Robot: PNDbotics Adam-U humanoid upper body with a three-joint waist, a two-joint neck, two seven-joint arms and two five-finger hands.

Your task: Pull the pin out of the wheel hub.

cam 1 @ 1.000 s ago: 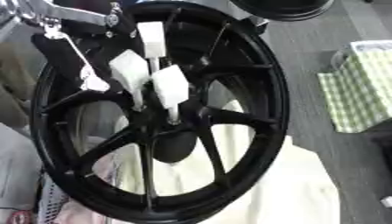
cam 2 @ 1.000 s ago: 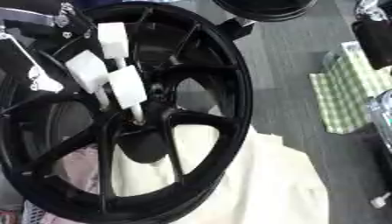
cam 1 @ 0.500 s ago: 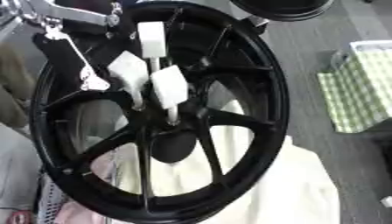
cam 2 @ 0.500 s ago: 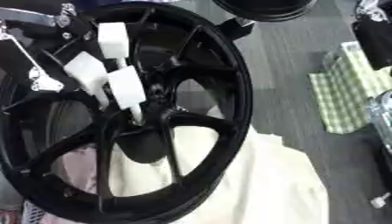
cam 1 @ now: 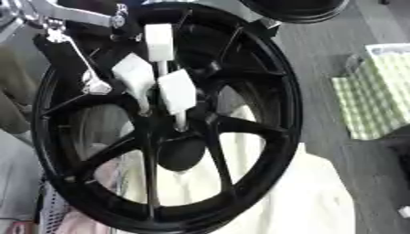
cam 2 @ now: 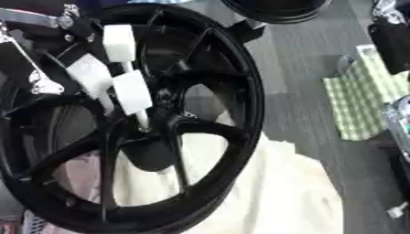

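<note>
A large black spoked wheel [cam 1: 264, 91] stands tilted and fills most of both views, resting on a cream cloth [cam 1: 312, 201]. Its hub [cam 1: 172, 132] lies at the centre where the spokes meet, with a dark oval opening just below. My left hand [cam 1: 136, 75] reaches in from the upper left on a silver and black arm. Three white-headed pins stand in the hub. A thin pale stem [cam 1: 181, 122] runs from each head down to the hub. My right hand shows at the upper right edge of the right eye view.
A green checked bag [cam 1: 372, 100] sits on the grey floor to the right. A second dark round rim [cam 1: 296, 9] shows at the top edge. Dark gear [cam 2: 392, 41] stands at the far right. Grey fabric [cam 1: 16, 183] lies at the left.
The white pin heads have stayed nearly where they were; the wheel and the rest look the same.
</note>
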